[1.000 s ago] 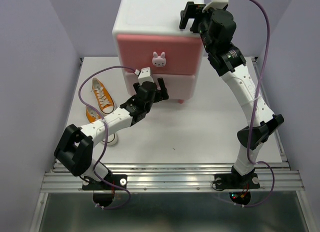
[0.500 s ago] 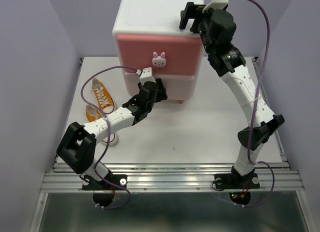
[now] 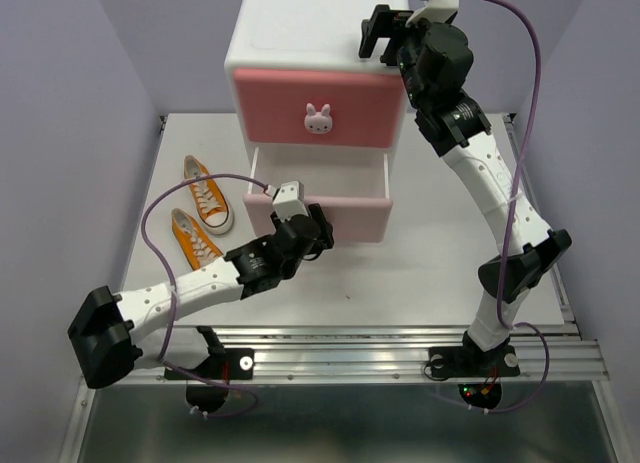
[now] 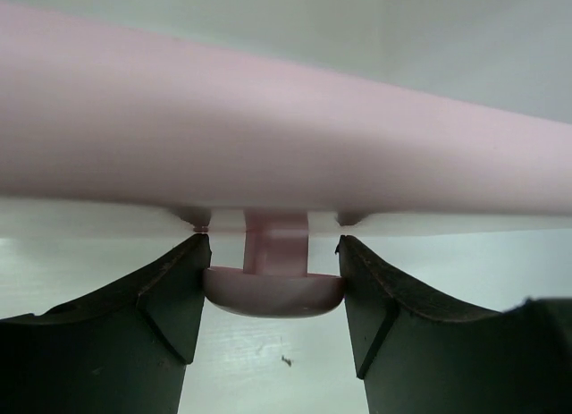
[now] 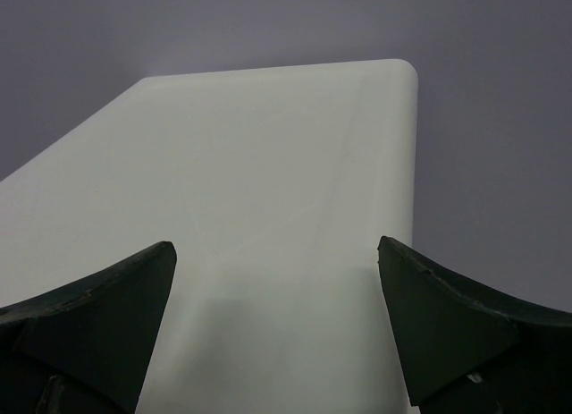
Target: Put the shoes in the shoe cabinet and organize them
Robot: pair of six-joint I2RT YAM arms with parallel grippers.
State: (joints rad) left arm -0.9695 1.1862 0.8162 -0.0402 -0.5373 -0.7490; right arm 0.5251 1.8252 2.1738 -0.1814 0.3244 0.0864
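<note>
The white shoe cabinet (image 3: 300,28) stands at the back of the table. Its paler lower drawer (image 3: 350,215) is pulled out and looks empty inside. My left gripper (image 3: 318,239) is shut on that drawer's pink knob (image 4: 273,289), with a finger on each side of it. The darker upper drawer (image 3: 330,103) with its bunny knob (image 3: 318,119) is closed. My right gripper (image 3: 385,33) is open and rests over the cabinet's top (image 5: 268,190). Two orange sneakers (image 3: 205,191) (image 3: 195,238) lie on the table left of the cabinet. The black pair is out of view.
Purple walls close in the table (image 3: 440,243) on the left, right and back. A metal rail (image 3: 340,358) runs along the near edge by the arm bases.
My left gripper has pulled the lower drawer out toward the near edge, and the left arm has drawn back with it. The right arm has not moved.
</note>
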